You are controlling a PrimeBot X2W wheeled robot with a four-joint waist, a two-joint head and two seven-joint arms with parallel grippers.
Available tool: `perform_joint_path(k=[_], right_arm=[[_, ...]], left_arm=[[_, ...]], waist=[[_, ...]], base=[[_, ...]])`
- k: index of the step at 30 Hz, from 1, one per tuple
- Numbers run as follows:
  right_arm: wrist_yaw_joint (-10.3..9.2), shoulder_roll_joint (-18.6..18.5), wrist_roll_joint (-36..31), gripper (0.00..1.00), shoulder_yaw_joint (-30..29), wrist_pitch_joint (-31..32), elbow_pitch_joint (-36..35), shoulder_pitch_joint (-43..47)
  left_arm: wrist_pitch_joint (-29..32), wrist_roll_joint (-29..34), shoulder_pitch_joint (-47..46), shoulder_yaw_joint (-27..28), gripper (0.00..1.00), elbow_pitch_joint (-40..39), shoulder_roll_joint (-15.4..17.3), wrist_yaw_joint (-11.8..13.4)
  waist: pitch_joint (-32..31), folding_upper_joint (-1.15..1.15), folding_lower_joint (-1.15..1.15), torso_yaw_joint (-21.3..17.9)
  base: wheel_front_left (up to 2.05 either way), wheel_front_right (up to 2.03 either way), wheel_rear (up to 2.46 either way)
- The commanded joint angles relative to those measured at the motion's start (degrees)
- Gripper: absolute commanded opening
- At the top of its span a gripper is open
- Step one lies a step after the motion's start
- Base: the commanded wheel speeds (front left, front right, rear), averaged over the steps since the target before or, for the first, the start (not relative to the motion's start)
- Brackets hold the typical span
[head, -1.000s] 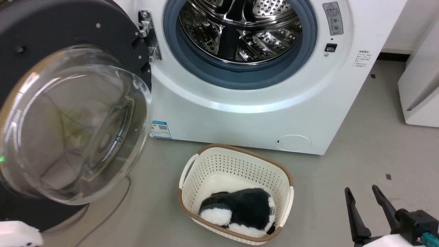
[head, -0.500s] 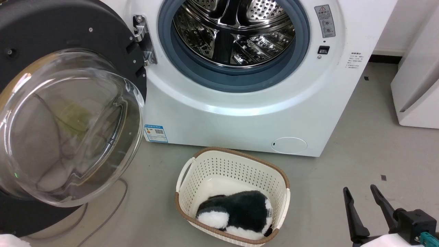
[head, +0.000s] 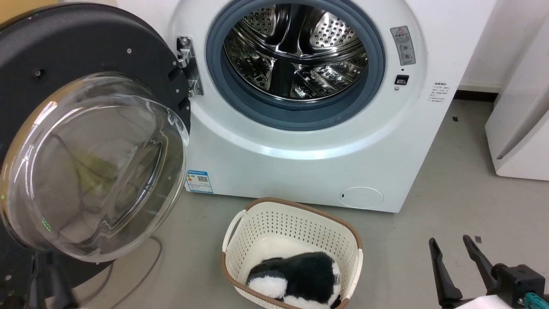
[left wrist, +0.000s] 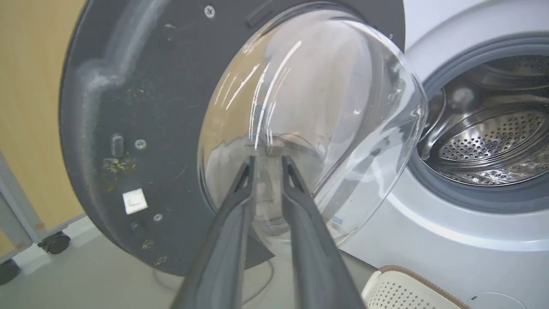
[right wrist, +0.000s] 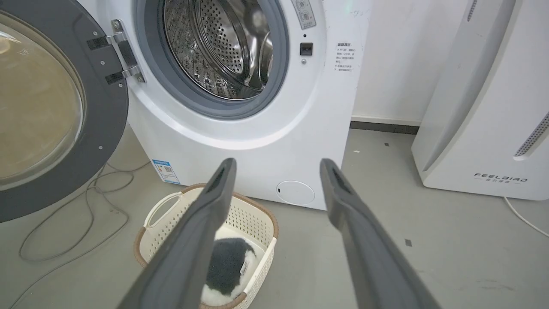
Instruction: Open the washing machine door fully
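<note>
Dark long fingers of the left end effector (left wrist: pixel 268 161) stand almost pressed together, pinching nothing. Just ahead of their tips bulges the clear glass bowl of the round black washing machine door (left wrist: pixel 141 107), swung wide on its hinge. To their right gapes the big white front-loading washing machine (left wrist: pixel 450 240) with its steel drum. The right end effector (right wrist: pixel 279 165) is spread wide and empty, with a cream perforated plastic basket (right wrist: pixel 253 219) on the floor to the left of its fingers.

"FEELBIRD" lettering low on the white appliance (right wrist: pixel 484 107) beside the washing machine (right wrist: pixel 274 141).
</note>
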Motion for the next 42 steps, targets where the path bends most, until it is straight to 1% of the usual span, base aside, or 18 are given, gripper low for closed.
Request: perform_joint_path(k=[1, 8, 10, 12, 16, 23, 30, 37, 38, 42], right_arm=[[0.3, 0.2, 0.4, 1.0, 0.0, 0.1, -0.3, 0.7], [0.3, 0.2, 0.4, 1.0, 0.6, 0.1, -0.7, 0.6], [0.3, 0.2, 0.3, 1.0, 0.8, 0.1, -0.8, 0.5], [0.3, 0.2, 0.2, 1.0, 1.0, 0.1, -0.8, 0.4], [0.3, 0.2, -0.1, 1.0, 1.0, 0.1, -0.8, 0.2], [0.3, 0.2, -0.4, 1.0, 0.6, 0.3, -0.6, 0.0], [0.3, 0.2, -0.3, 1.0, 0.5, 0.3, -0.8, 0.4], [0.3, 0.2, 0.2, 1.0, 0.5, 0.0, -0.5, 0.3], [-0.02, 0.0, -0.4, 0.0, 0.6, 0.2, -0.4, 0.0], [-0.1, 0.0, -0.5, 0.0, 0.6, 0.2, -0.3, -0.1]], left_arm=[[0.4, 0.8, 0.8, -0.4, 1.0, -1.3, 0.2, 0.5], [5.5, 6.5, 2.4, -7.8, 1.0, -10.7, -0.1, 1.8], [7.2, 7.7, 1.5, -10.1, 1.0, -11.8, -0.2, 1.7], [8.5, 8.3, 0.1, -12.5, 1.0, -12.2, -0.5, 0.9], [10.1, 8.9, -2.8, -15.7, 1.0, -10.0, -0.9, -0.5], [11.8, 11.2, -6.4, -20.7, 1.0, -3.9, -0.7, -2.7], [11.6, 12.1, -6.5, -22.1, 1.0, 0.1, -0.5, -2.8], [10.0, 11.2, -6.1, -22.1, 1.0, 1.5, -1.0, -2.7], [10.3, 11.3, -5.9, -22.0, 0.0, 1.4, -0.7, -2.8], [10.4, 11.3, -5.9, -21.9, 0.0, 1.4, -0.7, -2.8]], waist=[[-0.2, 0.0, 0.01, 0.1], [-0.8, 0.0, 0.01, -0.3], [-0.9, 0.0, 0.01, -0.7], [-0.9, 0.0, 0.01, -1.3], [-0.9, 0.0, 0.01, -2.8], [-1.1, 0.0, 0.01, -5.7], [-1.3, 0.0, 0.01, -7.5], [-1.2, 0.0, 0.01, -7.4], [-1.2, 0.0, 0.01, -7.4], [-1.2, 0.0, 0.01, -7.4]], base=[[0.0, 0.0, 0.0], [0.0, 0.0, 0.0], [0.0, 0.0, 0.0], [0.0, 0.0, 0.0], [0.0, 0.0, 0.0], [0.0, 0.0, 0.0], [0.0, 0.0, 0.0], [0.0, 0.0, 0.0], [0.0, 0.0, 0.0], [0.0, 0.0, 0.0]])
